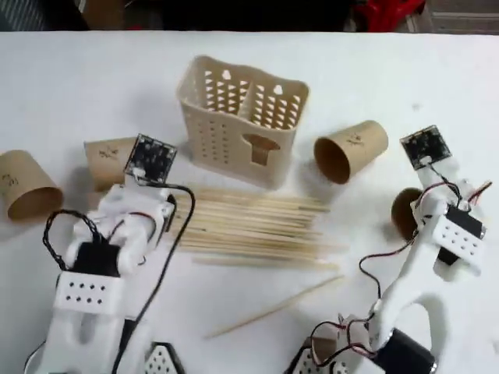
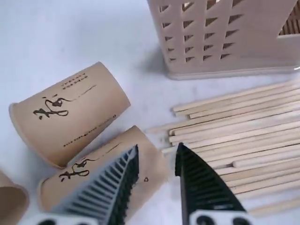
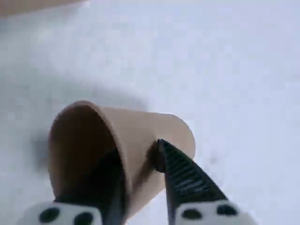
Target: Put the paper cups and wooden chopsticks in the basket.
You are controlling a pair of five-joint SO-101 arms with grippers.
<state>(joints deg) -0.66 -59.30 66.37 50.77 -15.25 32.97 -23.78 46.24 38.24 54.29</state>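
The right wrist view is revealing the right hand [image 3: 136, 151] pinching a paper cup [image 3: 159, 124]; the left hand [image 2: 158, 148] is hanging open over a second cup [image 2: 82, 174] on the white counter [image 2: 70, 37].

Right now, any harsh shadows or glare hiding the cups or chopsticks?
High view: even light, no glare, only faint shadows by the basket and chopsticks. Left wrist view: soft shadow at the basket's foot, paper cups evenly lit. Right wrist view: the cup is dark inside, with a soft shadow on the table beside it.
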